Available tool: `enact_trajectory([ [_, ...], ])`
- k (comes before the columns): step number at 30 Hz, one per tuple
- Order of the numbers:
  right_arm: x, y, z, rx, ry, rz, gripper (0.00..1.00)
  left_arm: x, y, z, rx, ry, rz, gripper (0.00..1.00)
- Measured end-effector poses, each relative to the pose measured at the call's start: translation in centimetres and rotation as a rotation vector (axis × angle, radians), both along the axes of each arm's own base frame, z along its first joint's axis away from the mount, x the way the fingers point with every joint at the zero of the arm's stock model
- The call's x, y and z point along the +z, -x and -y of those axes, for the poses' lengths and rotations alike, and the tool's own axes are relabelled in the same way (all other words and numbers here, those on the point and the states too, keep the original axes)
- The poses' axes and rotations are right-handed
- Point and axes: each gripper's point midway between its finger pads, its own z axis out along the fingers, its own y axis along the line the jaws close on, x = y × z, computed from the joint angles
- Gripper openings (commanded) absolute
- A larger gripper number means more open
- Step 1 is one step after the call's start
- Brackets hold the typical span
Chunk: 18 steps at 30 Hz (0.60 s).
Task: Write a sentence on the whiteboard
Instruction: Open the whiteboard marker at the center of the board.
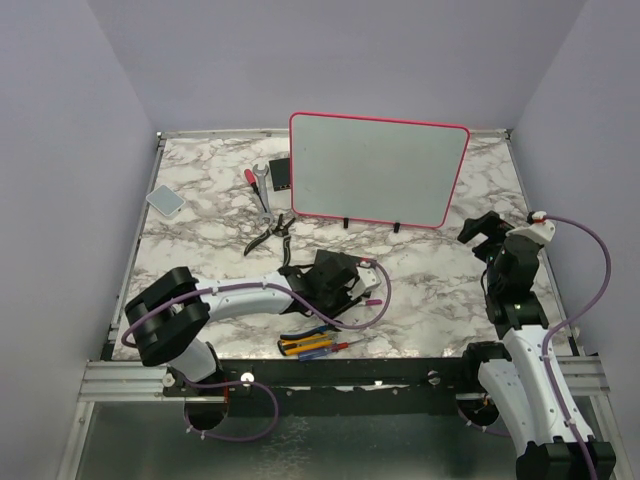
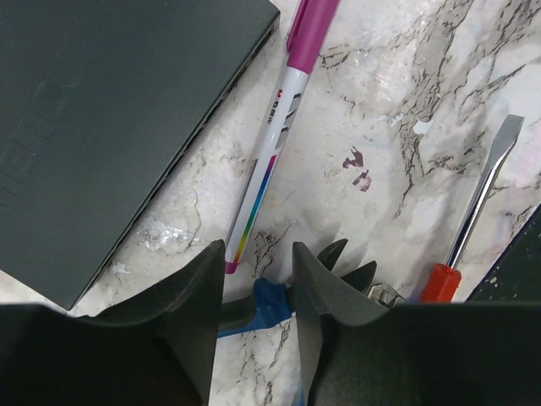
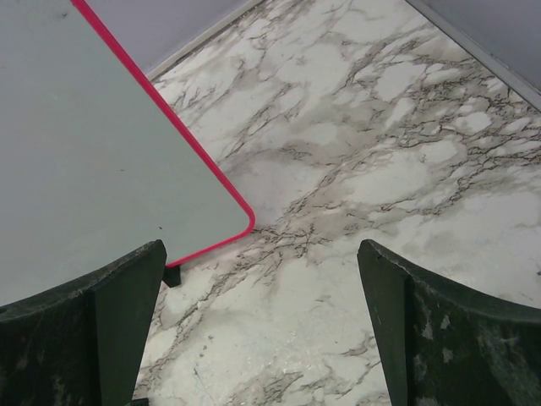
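Observation:
The whiteboard [image 1: 380, 170] stands upright at the back of the table on small black feet, with a pink-red frame. Its lower corner [image 3: 84, 169] fills the left of the right wrist view. No sentence shows on its pale surface. A marker [image 2: 275, 127] with a magenta cap and a white rainbow-striped body lies on the marble, its tail just past my left gripper's [image 2: 258, 249] fingertips. That gripper [image 1: 345, 285] hovers low at mid-table, jaws narrowed but apart, nothing clamped. My right gripper [image 3: 260, 249] stands wide open and empty right of the board [image 1: 480, 232].
A flat black slab [image 2: 110, 127] lies behind the marker. A blue-handled tool [image 2: 270, 304] lies under my left fingers, and a blue-handled screwdriver [image 2: 482, 186] in front of them. Pliers [image 1: 270, 232], a wrench [image 1: 262, 185], a grey pad [image 1: 165, 200] and several screwdrivers [image 1: 310, 345] lie about.

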Motion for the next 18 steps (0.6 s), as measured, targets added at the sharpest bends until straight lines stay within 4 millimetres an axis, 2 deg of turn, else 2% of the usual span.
enact_trajectory([
  [7, -0.1, 0.0, 0.0, 0.001, 0.0, -0.004, 1.0, -0.6, -0.1, -0.1, 0.017, -0.032, 0.018, 0.36],
  [11, -0.4, -0.2, -0.1, 0.007, -0.002, -0.016, 1.0, -1.0, 0.0, -0.1, 0.017, -0.048, 0.022, 0.32],
  [16, -0.9, -0.3, -0.5, 0.026, -0.006, -0.034, 1.0, -1.9, 0.3, 0.0, 0.009, -0.078, 0.027, 0.22],
  [18, -1.1, -0.4, -0.7, 0.04, -0.009, -0.042, 1.0, -1.9, 0.3, 0.0, 0.011, -0.084, 0.037, 0.15],
])
